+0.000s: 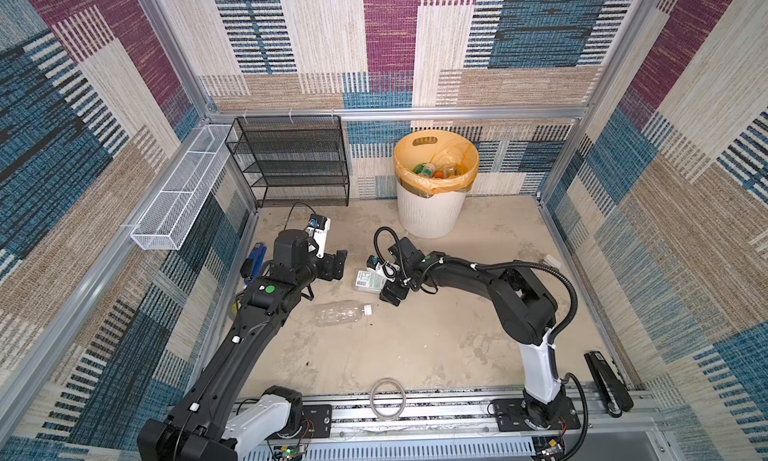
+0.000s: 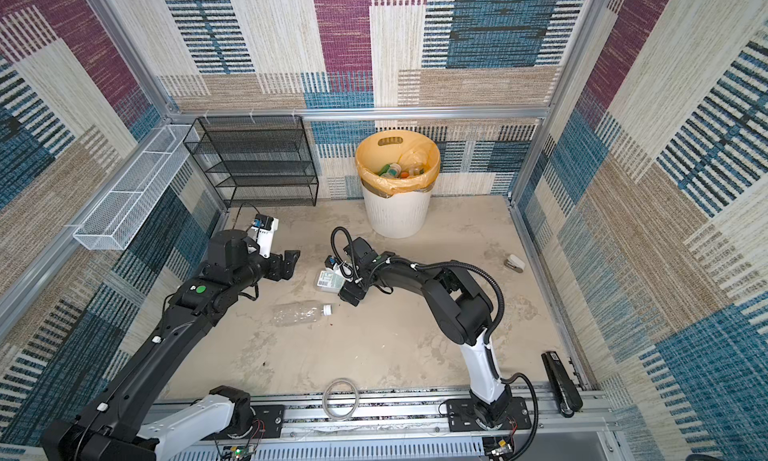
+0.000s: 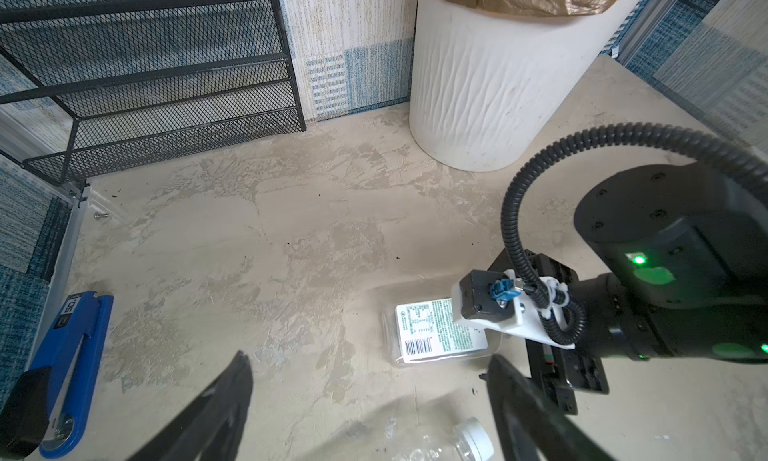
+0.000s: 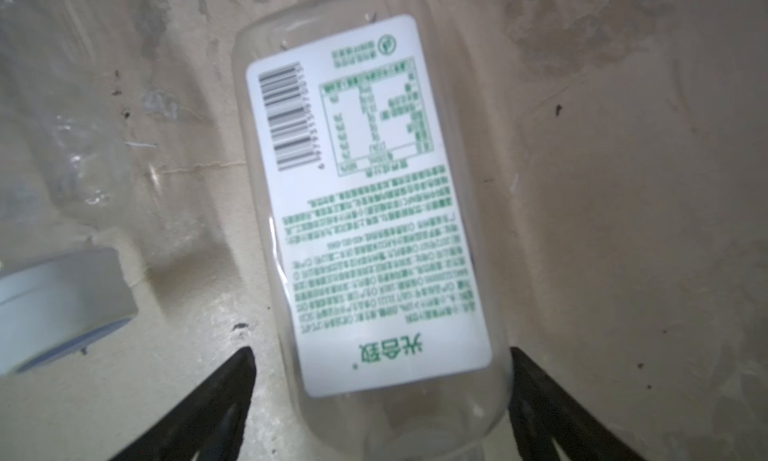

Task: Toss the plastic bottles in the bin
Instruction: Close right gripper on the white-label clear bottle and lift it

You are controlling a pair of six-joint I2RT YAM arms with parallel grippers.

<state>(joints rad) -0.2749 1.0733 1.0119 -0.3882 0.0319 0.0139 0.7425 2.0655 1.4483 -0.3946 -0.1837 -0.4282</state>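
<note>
In a top view, mid-frame, the flat clear plastic bottle with white green-printed label (image 1: 368, 279) lies on the counter (image 1: 415, 346) between the right pincer's (image 1: 384, 283) wide-spread jaws, ungripped. Left wrist view: left pincer (image 3: 368, 357) spread wide, empty. Right wrist view: bottle central, jaws flanking it.

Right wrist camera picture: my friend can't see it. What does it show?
A clear plastic bottle with a white, green-printed label lies on the beige tabletop, one end between the open black fingers of the right gripper. Beside it lies a second clear bottle with a white cap.
</note>
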